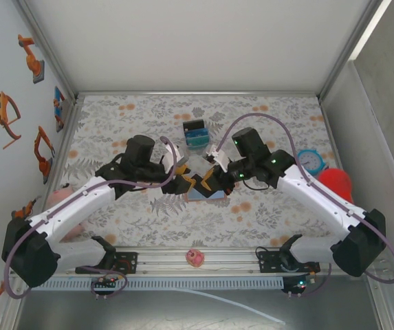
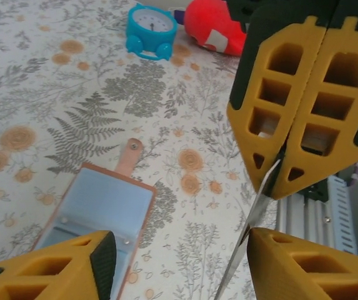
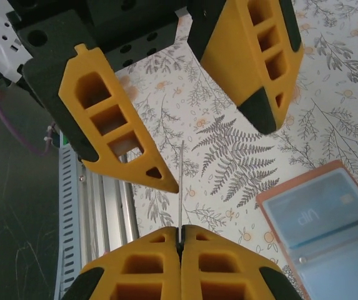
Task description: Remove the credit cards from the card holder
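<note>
Top external view: the left arm (image 1: 80, 203) and right arm (image 1: 320, 196) bent inward, meeting over the flowered table (image 1: 265, 220), where the open tan-brown leather card holder (image 1: 205, 193) with blue-grey pockets lay. The left gripper (image 2: 179, 250) had its yellow fingers (image 2: 47, 272) apart. The right gripper (image 3: 180, 230) was clamped on a thin black credit card (image 3: 182, 181), seen edge-on.

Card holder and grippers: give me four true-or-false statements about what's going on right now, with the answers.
1. The right gripper is shut on a credit card held edge-on. True.
2. The left gripper is clamped on the card holder. False: it is open, with the credit card between its fingers, and the card holder is in neither gripper.
3. The card holder lies open on the table, blue-grey pockets facing up. True.
4. The blue alarm clock stands on the card holder. False: it stands well apart from it, next to a red object.
</note>
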